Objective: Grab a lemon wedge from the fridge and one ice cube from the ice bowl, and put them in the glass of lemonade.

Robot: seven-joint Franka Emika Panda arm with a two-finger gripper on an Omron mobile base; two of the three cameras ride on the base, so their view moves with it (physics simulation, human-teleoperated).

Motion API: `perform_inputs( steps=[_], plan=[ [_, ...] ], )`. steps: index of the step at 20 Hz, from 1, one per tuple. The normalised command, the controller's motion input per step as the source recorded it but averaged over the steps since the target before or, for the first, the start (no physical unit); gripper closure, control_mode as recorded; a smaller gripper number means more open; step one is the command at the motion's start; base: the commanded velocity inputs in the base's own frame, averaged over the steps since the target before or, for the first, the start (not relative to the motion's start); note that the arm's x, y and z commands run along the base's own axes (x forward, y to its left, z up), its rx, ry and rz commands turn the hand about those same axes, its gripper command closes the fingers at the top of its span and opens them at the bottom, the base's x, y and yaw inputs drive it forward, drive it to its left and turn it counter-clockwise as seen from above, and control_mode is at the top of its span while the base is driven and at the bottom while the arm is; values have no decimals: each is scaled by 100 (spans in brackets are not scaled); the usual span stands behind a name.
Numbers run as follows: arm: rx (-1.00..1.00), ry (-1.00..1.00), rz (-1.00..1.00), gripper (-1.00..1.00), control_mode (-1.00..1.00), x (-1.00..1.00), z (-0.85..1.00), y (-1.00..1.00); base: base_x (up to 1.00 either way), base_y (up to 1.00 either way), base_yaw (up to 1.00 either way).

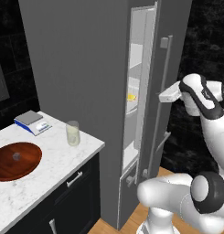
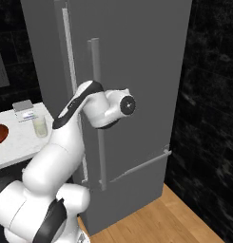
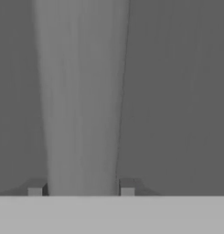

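While its door (image 1: 147, 91) stands ajar, the fridge (image 1: 77, 82) fills the middle of both base views, tall and plain grey; pale shelves (image 1: 134, 107) show through the gap in the left base view. The long vertical bar handle (image 2: 96, 114) runs down the door face. The white arm reaches up to the handle at about mid-height. In the hand view the gripper (image 3: 81, 187) straddles the bar handle, one fingertip (image 3: 35, 188) on each side of it, both right against its edges: pinching the handle, as far as the view shows.

Left of the fridge, a white marble counter (image 1: 49, 173) over dark cabinets. On it, the ice bowl (image 1: 15, 160), wide, shallow, reddish-brown, near the left edge of the view. Behind it, toward the wall, a small flat scale-like device (image 1: 32, 121) with a grey top. The glass of lemonade (image 1: 72, 133) stands upright near the counter's fridge-side edge, well apart from the bowl, pale liquid inside.

The lemon wedge (image 1: 131, 97), tiny and bright yellow, sits on a fridge shelf, seen through the door gap at roughly the height of the gripper. The ice cube (image 1: 16, 156), tiny and pale grey, lies in the bowl near its centre.
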Motion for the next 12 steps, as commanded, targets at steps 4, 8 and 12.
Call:
perform_inputs(
  steps=[4, 8, 12],
  plan=[
    [11, 0, -1, 100, -100, -12, 63, -100, 0, 0, 0],
    [12, 2, -2, 100, -100, 0, 66, -100, 0, 0, 0],
    [13, 0, -5, 100, -100, -5, 43, -100, 0, 0, 0]
  ],
)
